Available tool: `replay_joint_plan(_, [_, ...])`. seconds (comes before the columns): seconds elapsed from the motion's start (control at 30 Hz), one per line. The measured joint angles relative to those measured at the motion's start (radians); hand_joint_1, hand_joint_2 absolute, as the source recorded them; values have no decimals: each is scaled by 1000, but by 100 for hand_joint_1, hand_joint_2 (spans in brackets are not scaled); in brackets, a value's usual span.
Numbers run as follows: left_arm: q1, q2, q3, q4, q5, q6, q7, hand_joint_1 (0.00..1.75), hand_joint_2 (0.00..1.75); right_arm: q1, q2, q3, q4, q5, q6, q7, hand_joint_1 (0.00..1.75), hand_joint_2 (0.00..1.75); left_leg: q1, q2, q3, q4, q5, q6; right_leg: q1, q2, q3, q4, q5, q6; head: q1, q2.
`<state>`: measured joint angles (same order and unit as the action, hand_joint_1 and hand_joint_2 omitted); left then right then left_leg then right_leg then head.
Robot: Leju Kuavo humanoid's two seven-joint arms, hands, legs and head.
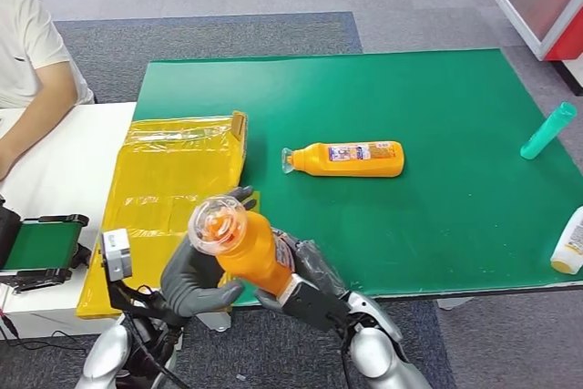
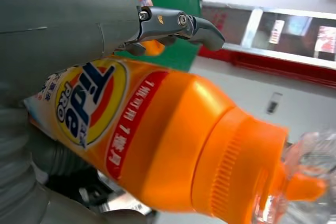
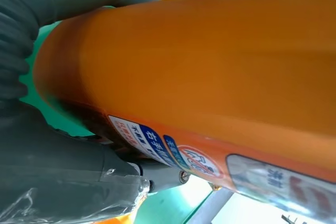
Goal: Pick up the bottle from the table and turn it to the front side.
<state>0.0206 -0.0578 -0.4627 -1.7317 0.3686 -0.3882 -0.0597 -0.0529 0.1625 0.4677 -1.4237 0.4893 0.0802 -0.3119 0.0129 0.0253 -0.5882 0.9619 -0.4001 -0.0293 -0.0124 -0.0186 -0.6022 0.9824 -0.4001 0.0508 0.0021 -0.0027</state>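
— Orange bottle (image 1: 250, 248): held lower centre of frame, above counter (image 1: 440, 225) edge, left hand (image 1: 196, 281) and right hand (image 1: 302, 284) both wrapped round it.
— Seemed rigid, glossy, probably slippery; best gripped mid-body, clear of cap.

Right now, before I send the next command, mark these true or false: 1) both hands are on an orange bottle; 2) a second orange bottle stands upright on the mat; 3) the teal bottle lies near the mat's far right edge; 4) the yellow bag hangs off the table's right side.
1) True: the left hand and right hand both grip the held orange bottle.
2) False: the second orange bottle lies on its side on the green mat.
3) True: the teal bottle lies there.
4) False: the yellow bag lies at the mat's left.
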Motion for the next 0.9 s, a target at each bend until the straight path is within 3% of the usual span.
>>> replay_joint_plan(0.17, [-53,18,-48,-6,-262,58,-5,0,175,-16,-3,5,-8,65,-45,-11,175,175,0,0,0,0,0,0,0,0,0,0,0,0,0,0])
replay_joint_plan(0.53, [-105,23,-73,-30,-409,83,26,0,175,-35,-6,-4,-65,109,-47,16,175,175,0,0,0,0,1,0,0,0,0,0,0,0,0,0])
replay_joint_plan(0.57, [-105,23,-73,-31,-410,82,25,11,175,-35,-6,-4,-68,112,-48,16,175,175,0,0,0,0,0,0,0,0,0,0,0,0,0,0])
replay_joint_plan(0.67, [-108,22,-75,-35,-411,80,25,141,175,-35,-7,-6,-80,117,-50,18,175,175,0,0,0,0,0,0,0,0,0,0,0,0,0,0])
replay_joint_plan(0.7, [-108,21,-75,-36,-410,79,25,175,175,-36,-7,-7,-84,117,-50,18,175,175,0,0,0,0,0,0,0,0,0,0,0,0,0,0])
replay_joint_plan(0.9, [-106,25,-75,-37,-410,70,11,175,175,-36,-8,-8,-86,121,-54,16,175,175,0,0,0,0,1,0,0,0,0,0,0,0,0,0])
